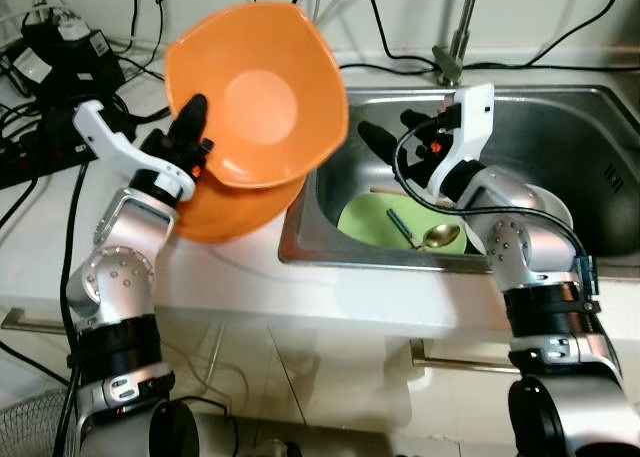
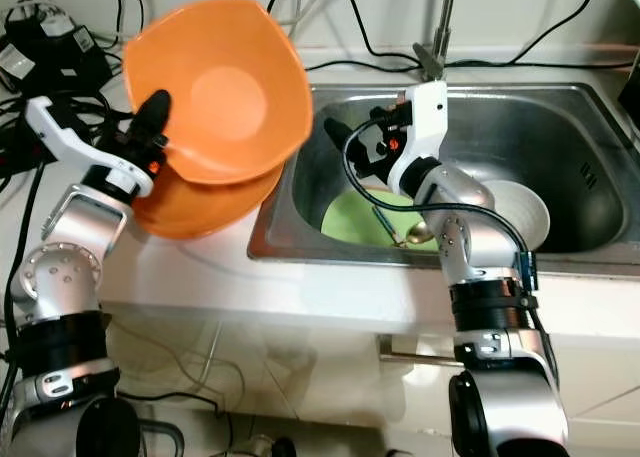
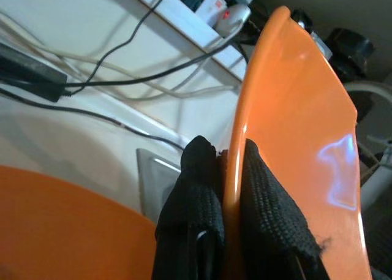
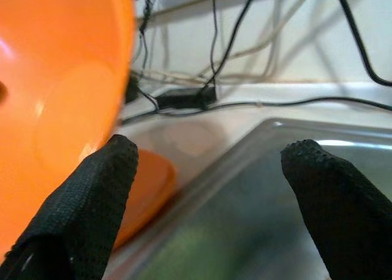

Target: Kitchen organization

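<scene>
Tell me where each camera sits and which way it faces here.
Eye views: head camera, looking down at the sink; both arms show.
Left wrist view: along the left gripper, clamped on the raised orange bowl rim.
Right wrist view: along the open right gripper, over the sink.
All views share the raised orange bowl.

You're looking down on a white counter (image 1: 330, 302) with a stainless steel sink (image 1: 560, 127) set in it, a faucet (image 1: 455, 37) against the white wall behind, black cables (image 1: 390, 47) and a power strip (image 1: 30, 152) trailing along the back.
</scene>
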Controlling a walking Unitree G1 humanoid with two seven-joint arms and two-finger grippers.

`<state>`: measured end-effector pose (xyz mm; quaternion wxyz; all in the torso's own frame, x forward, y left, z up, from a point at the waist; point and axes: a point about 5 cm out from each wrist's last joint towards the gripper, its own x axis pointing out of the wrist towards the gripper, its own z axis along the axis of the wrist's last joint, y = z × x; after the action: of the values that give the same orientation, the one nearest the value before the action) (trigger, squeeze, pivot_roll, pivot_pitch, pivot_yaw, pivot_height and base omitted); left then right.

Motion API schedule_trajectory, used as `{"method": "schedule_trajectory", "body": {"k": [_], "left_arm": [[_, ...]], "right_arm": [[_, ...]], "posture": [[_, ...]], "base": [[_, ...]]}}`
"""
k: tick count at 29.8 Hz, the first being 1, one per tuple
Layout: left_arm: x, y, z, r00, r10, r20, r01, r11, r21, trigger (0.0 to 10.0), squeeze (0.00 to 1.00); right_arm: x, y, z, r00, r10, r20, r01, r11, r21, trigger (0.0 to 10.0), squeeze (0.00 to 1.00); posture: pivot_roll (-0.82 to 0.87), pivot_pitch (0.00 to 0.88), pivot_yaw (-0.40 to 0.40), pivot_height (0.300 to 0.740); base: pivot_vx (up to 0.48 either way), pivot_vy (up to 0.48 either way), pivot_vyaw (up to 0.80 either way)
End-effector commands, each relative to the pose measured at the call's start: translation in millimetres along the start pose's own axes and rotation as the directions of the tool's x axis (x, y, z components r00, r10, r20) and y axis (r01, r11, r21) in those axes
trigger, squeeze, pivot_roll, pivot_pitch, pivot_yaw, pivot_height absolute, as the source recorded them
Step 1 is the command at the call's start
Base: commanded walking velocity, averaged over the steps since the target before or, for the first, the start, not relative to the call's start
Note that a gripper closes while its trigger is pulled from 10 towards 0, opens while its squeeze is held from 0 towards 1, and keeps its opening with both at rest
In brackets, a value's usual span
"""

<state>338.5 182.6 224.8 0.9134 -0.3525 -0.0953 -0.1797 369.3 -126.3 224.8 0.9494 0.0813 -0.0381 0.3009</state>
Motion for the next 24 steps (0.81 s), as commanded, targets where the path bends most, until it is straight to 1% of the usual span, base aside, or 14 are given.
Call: {"method": "schedule_trajectory", "body": {"k": [1, 4, 6, 8, 12, 13, 14, 16, 19, 20, 24], "left_arm": [[-0.4, -6.3, 4, 0.999, -0.041, 0.018, 0.040, 0.999, 0.034, 0.0, 0.00], [-0.1, -6.3, 3, 0.999, -0.041, 0.015, 0.040, 0.999, 0.037, 0.0, 0.00], [1.0, -4.1, 1, 1.000, -0.028, 0.014, 0.027, 0.999, 0.037, 0.0, 0.00], [2.0, -4.3, 1, 0.999, -0.030, 0.016, 0.029, 0.999, 0.033, 0.0, 0.00], [2.6, -4.1, 1, 0.999, -0.030, 0.022, 0.029, 0.999, 0.032, 0.0, 0.00], [2.1, -2.1, 3, 0.999, -0.020, 0.032, 0.019, 0.999, 0.031, 0.0, 0.00], [1.8, -1.4, 3, 0.999, -0.017, 0.034, 0.016, 0.999, 0.031, 0.0, 0.00], [1.7, -1.0, 3, 0.999, -0.016, 0.035, 0.015, 0.999, 0.030, 0.0, 0.00], [2.3, -2.3, 1, 0.999, -0.023, 0.029, 0.022, 0.999, 0.030, 0.0, 0.00], [2.3, -2.3, 1, 0.999, -0.023, 0.029, 0.022, 0.999, 0.030, 0.0, 0.00], [4.9, -8.7, 1, 0.998, -0.058, 0.038, 0.057, 0.998, 0.027, 0.0, 0.00]], "right_arm": [[5.0, 5.4, 12, 0.997, 0.032, 0.065, -0.033, 0.999, 0.009, 10.0, 0.00], [5.0, 5.7, 14, 0.996, 0.035, 0.079, -0.036, 0.999, 0.013, 10.0, 0.00], [3.4, 7.5, 25, 0.983, 0.052, 0.174, -0.066, 0.995, 0.072, 10.0, 0.00], [2.6, 7.1, 31, 0.975, 0.053, 0.215, -0.072, 0.994, 0.085, 10.0, 0.00], [2.5, 4.9, 35, 0.971, 0.029, 0.239, -0.050, 0.995, 0.083, 10.0, 0.00], [2.2, 0.3, 41, 0.961, -0.014, 0.275, -0.013, 0.995, 0.094, 10.0, 0.00], [2.1, -0.9, 44, 0.956, -0.022, 0.292, -0.010, 0.994, 0.107, 10.0, 0.00], [2.0, -1.4, 45, 0.953, -0.024, 0.301, -0.011, 0.993, 0.116, 10.0, 0.00], [2.9, 3.4, 42, 0.960, 0.028, 0.278, -0.067, 0.989, 0.132, 10.0, 0.00], [2.9, 3.4, 42, 0.960, 0.028, 0.278, -0.067, 0.989, 0.132, 10.0, 0.00], [3.9, 10.1, 28, 0.976, 0.084, 0.202, -0.109, 0.987, 0.118, 10.0, 0.00]], "posture": [[-0.02, 0.046, 0.100, 0.740], [-0.02, 0.046, 0.100, 0.740], [-0.02, 0.046, 0.100, 0.740], [-0.02, 0.045, 0.100, 0.740], [-0.02, 0.045, 0.100, 0.740], [-0.02, 0.045, 0.100, 0.740], [-0.02, 0.045, 0.100, 0.740], [-0.02, 0.045, 0.100, 0.740], [-0.02, 0.044, 0.099, 0.740], [-0.02, 0.044, 0.099, 0.740], [-0.02, 0.043, 0.099, 0.740]], "base": [[0.000, 0.000, 0.00], [0.000, 0.000, 0.00], [0.000, 0.000, 0.00], [0.000, 0.000, 0.00], [0.000, 0.000, 0.00], [0.000, 0.000, 0.00], [0.000, 0.000, 0.00], [0.000, 0.000, 0.00], [0.000, 0.000, 0.00], [0.000, 0.000, 0.00], [0.000, 0.000, 0.00]]}}
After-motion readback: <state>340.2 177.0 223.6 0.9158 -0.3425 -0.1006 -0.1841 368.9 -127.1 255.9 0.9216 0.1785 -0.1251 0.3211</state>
